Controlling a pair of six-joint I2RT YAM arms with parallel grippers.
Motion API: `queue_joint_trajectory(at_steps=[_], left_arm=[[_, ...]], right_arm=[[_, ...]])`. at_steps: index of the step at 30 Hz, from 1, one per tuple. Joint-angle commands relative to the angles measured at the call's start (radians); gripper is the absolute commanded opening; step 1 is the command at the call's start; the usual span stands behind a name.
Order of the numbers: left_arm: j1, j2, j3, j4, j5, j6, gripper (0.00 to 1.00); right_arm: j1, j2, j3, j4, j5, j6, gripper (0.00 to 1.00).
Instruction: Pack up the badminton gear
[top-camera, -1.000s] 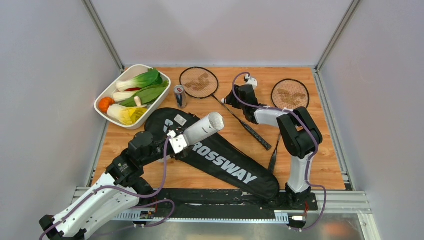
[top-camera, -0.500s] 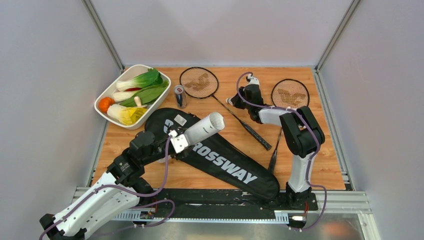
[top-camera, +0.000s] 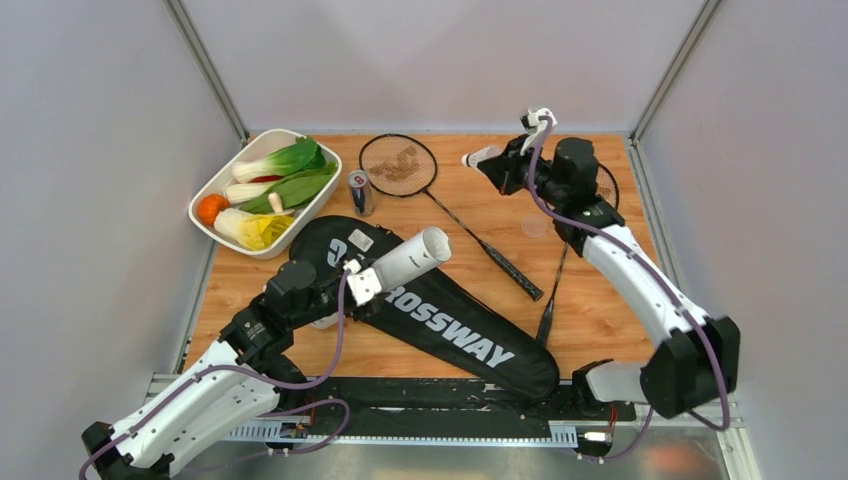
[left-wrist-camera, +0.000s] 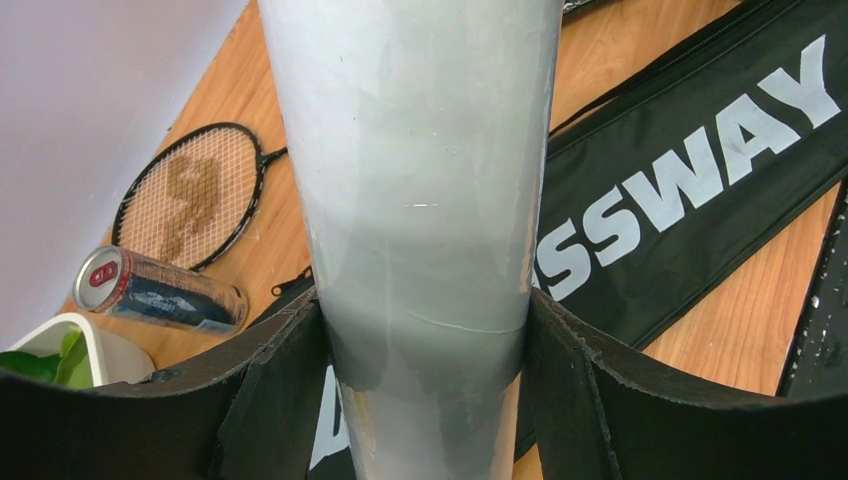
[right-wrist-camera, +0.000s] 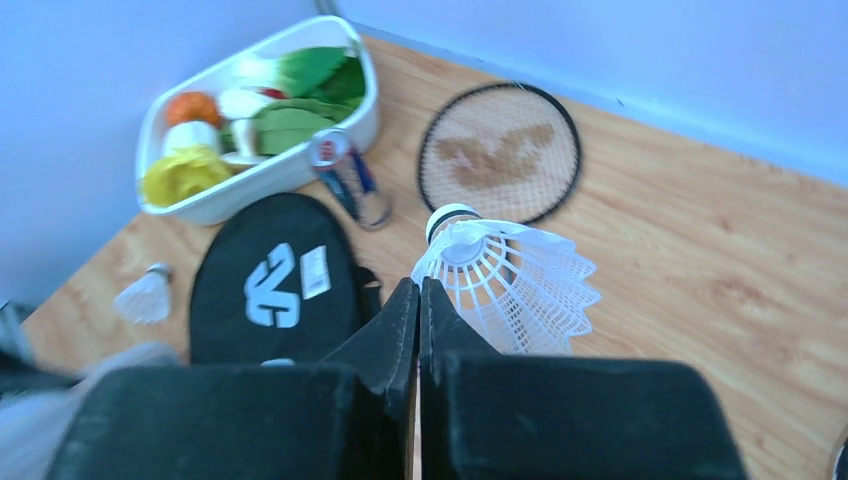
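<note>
My right gripper (right-wrist-camera: 419, 290) is shut on the skirt edge of a white shuttlecock (right-wrist-camera: 510, 280), held in the air over the back right of the table (top-camera: 480, 156). My left gripper (left-wrist-camera: 425, 310) is closed round the lower part of the white tube (top-camera: 410, 255), which tilts up over the black CROSSWAY bag (top-camera: 440, 310). One racket (top-camera: 398, 165) lies at the back centre. The other racket's shaft (top-camera: 553, 285) shows on the right, its head mostly hidden under my right arm. A second shuttlecock (right-wrist-camera: 145, 297) lies left of the bag.
A white tray (top-camera: 205, 195) of vegetables stands at the back left. A blue-silver drink can (top-camera: 359, 191) sits between the tray and the racket. Grey walls close the table on the left, back and right.
My right gripper closed on the shuttlecock near the table centre, then rose and swung toward the back right with it. The left arm and tube have barely moved.
</note>
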Motion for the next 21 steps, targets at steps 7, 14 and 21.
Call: queue_joint_trajectory(at_steps=[7,14,21], left_arm=[[0.001,0.011,0.006,0.056,-0.006,0.008,0.01],[0.001,0.026,0.012,0.05,0.005,0.003,0.01],[0.001,0.027,0.015,0.049,0.014,0.002,0.01]], right_arm=[[0.037,-0.333,0.055,-0.354,-0.357,-0.149,0.0],[0.158,-0.4,0.062,-0.47,-0.393,-0.196,0.0],[0.279,-0.366,0.072,-0.474,-0.376,-0.186,0.0]])
